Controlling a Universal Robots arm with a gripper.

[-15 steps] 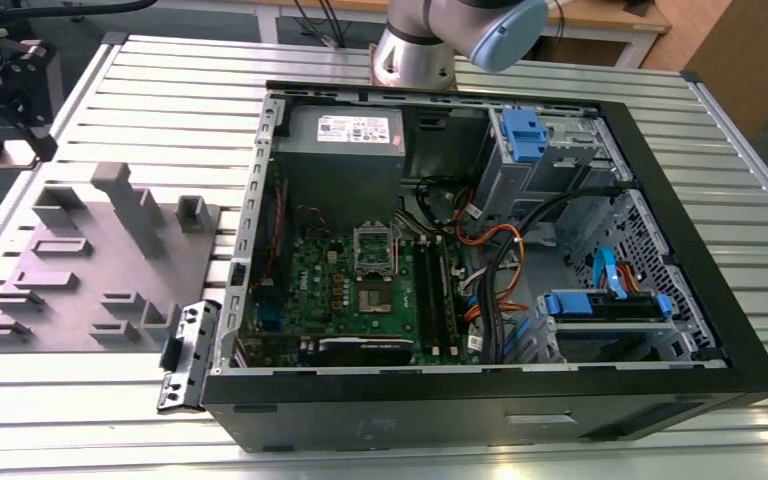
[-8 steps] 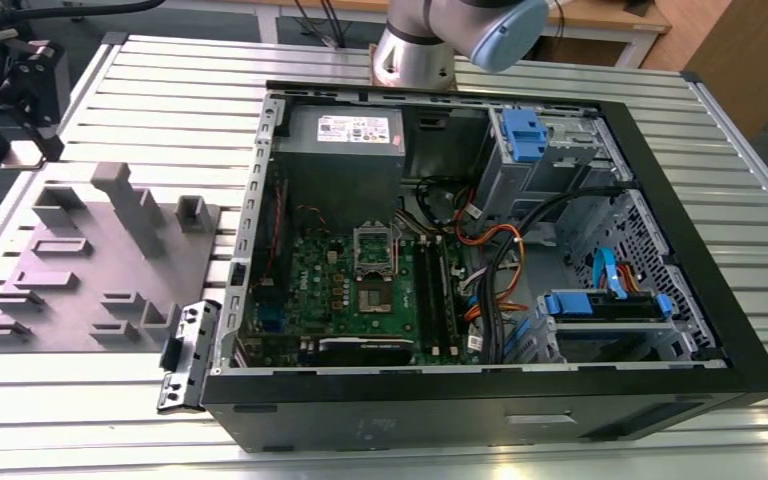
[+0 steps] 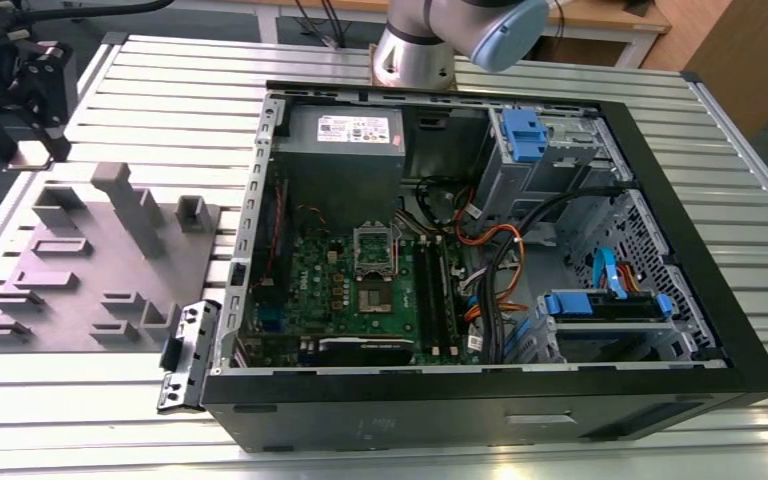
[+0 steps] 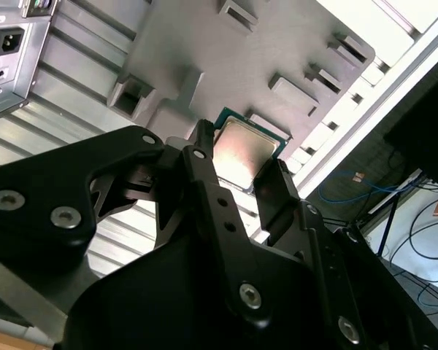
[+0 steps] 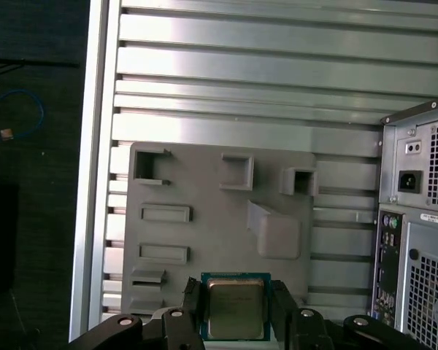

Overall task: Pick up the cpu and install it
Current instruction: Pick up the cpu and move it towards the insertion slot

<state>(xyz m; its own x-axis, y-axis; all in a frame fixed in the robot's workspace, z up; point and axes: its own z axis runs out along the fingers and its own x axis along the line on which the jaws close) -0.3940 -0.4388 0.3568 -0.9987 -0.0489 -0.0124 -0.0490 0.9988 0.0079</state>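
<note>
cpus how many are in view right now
1. In both wrist views the cpu is held in the gripper, with the grey fixture plate behind it. The socket inside the open computer case is empty.

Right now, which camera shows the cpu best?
The first wrist view: the cpu faces it squarely, its silver top held between the fingers. The second wrist view shows the cpu slanted, a finger over one corner. The exterior view looks at the open case.
</note>
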